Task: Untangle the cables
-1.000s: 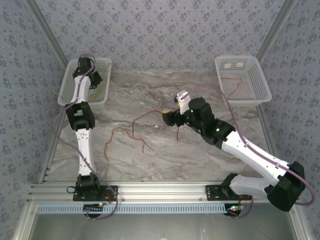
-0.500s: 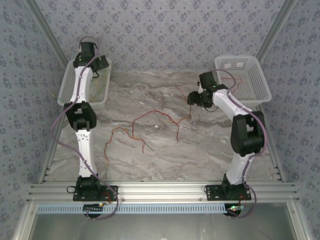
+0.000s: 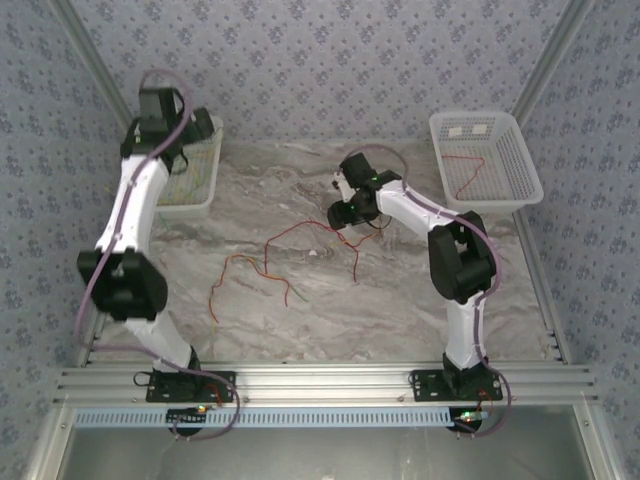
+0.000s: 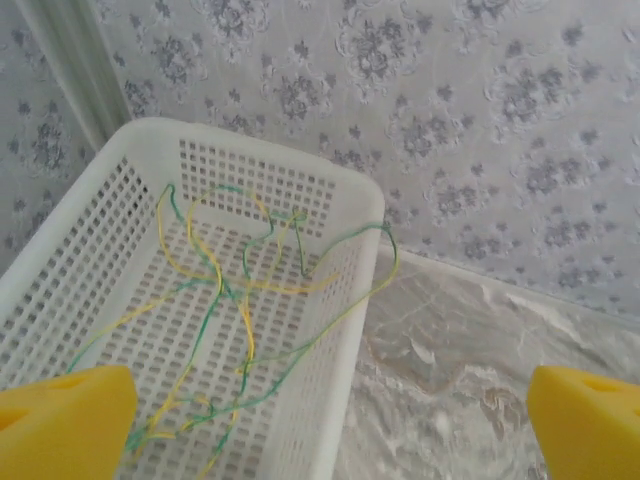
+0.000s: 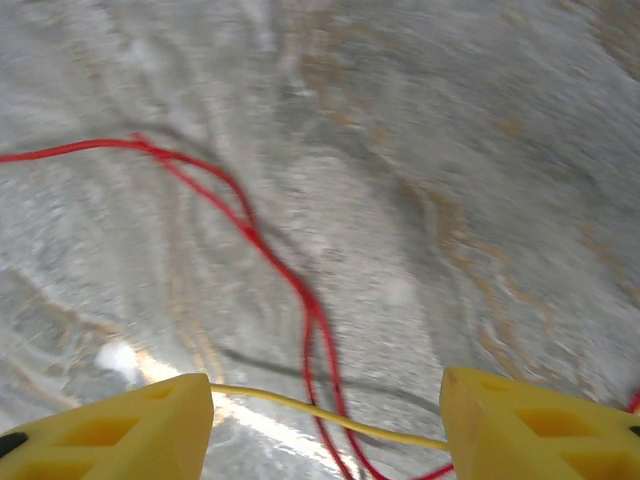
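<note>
Top external view: red and orange cables (image 3: 290, 232) lie tangled at the middle of the table (image 3: 400, 310).
Left basket (image 4: 250, 140): at the table's far-left corner, holding yellow and green cables (image 4: 240, 300); one green loop hangs over its rim.
Right basket (image 3: 527, 180): at the table's far-right corner, one red wire (image 3: 465, 160) inside.
Left gripper (image 4: 325, 425): above the table's far-left corner, jaws wide, holding nothing.
Right gripper (image 5: 325, 425): low over mid-table, jaws part open; a yellow strand (image 5: 330, 412) crosses the gap.
</note>
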